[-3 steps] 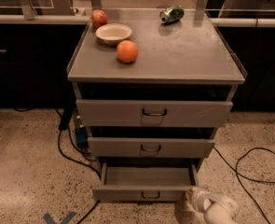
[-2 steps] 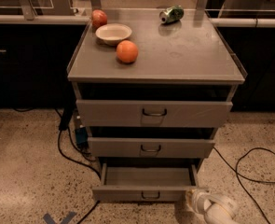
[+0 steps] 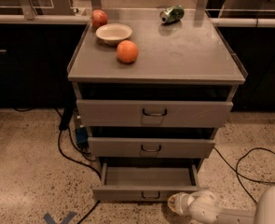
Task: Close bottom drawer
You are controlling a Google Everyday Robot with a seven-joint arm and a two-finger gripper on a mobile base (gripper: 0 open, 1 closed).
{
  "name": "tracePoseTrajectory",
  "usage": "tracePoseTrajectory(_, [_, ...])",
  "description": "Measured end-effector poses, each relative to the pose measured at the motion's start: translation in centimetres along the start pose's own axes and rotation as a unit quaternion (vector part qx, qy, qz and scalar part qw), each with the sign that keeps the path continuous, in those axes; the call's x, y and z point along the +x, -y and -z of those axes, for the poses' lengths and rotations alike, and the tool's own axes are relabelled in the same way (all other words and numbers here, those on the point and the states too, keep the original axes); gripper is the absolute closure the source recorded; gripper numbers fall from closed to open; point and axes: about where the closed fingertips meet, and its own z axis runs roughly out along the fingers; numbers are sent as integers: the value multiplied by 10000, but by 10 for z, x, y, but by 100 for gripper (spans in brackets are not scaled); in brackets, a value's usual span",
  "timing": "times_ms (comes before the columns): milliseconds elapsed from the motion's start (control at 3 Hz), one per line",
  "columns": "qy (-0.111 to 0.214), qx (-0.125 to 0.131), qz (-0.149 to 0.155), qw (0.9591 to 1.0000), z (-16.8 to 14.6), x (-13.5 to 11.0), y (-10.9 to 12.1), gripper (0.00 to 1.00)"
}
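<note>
Your gripper (image 3: 176, 203) sits at the right end of the bottom drawer (image 3: 146, 176) front — drawer open, can't tell grip state

bottom drawer (image 3: 146, 181) | grey, pulled open, lowest of three | hand (image 3: 175, 203) by front's right end

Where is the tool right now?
Camera view, bottom right: the tool sits low, just in front of the pulled-out bottom drawer, right of its handle. Whether it touches the drawer front can't be told.
</note>
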Motion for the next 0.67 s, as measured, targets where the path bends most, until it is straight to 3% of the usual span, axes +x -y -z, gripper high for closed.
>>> tracePoseTrajectory(333, [47,-17,-895,9960,-37,10,-13,100])
tracePoseTrajectory(667, [132,453,-2276,9726,-71,29,-7,100])
